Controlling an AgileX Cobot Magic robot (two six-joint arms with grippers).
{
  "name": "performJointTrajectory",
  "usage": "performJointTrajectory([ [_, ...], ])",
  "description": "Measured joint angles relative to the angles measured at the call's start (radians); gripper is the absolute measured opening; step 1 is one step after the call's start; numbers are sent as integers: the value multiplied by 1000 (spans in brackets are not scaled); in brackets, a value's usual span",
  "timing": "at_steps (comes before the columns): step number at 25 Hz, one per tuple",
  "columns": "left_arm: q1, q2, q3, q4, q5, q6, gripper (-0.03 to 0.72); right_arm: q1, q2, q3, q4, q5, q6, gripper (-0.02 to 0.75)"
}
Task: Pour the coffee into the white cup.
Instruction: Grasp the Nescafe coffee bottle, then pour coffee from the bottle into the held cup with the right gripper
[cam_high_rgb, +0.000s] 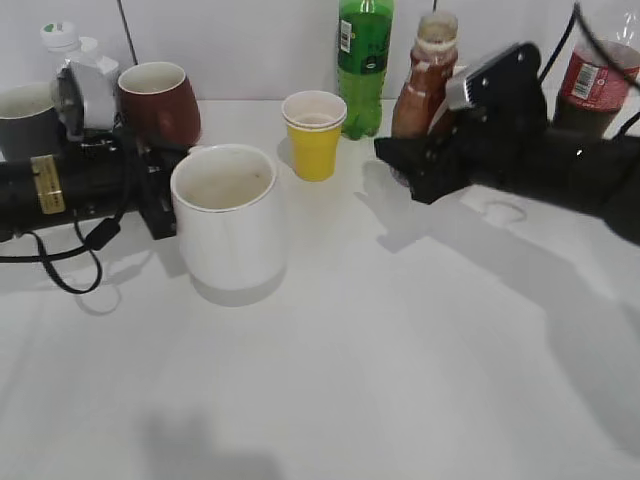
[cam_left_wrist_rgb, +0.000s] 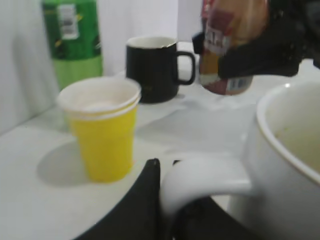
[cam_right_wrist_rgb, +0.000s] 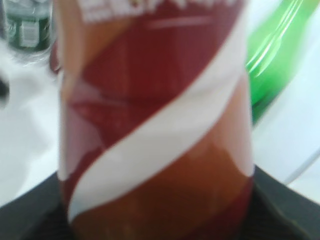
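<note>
The white cup (cam_high_rgb: 228, 215) is held up off the table left of centre and looks empty inside; it also shows in the left wrist view (cam_left_wrist_rgb: 292, 165). My left gripper (cam_high_rgb: 163, 198) (cam_left_wrist_rgb: 165, 167) is shut on the cup's handle. The coffee bottle (cam_high_rgb: 428, 75) is brown with a red and white label and is held up off the table, a little tilted, at the back right. It also shows in the left wrist view (cam_left_wrist_rgb: 230, 45) and fills the right wrist view (cam_right_wrist_rgb: 155, 125). My right gripper (cam_high_rgb: 405, 160) (cam_left_wrist_rgb: 255, 55) (cam_right_wrist_rgb: 155, 227) is shut around the bottle's lower body.
A yellow paper cup (cam_high_rgb: 314, 135) (cam_left_wrist_rgb: 102, 130) stands between the white cup and the bottle. A green bottle (cam_high_rgb: 364, 60) (cam_left_wrist_rgb: 72, 40), a dark red mug (cam_high_rgb: 160, 100), a grey mug (cam_high_rgb: 25, 120), a cola bottle (cam_high_rgb: 598, 80) and a black mug (cam_left_wrist_rgb: 155, 67) line the back.
</note>
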Motion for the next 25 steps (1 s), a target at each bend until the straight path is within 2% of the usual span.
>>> performJointTrajectory([
  [5, -78, 0, -52, -1, 21, -1, 37, 11, -143, 0, -66, 97, -72, 534],
  [14, -208, 1, -122, -76, 84, -28, 36, 11, -266, 0, -77, 150, -306, 534],
  [25, -299, 1, -155, -157, 138, -29, 36, 11, -275, 0, -80, 166, -617, 534],
])
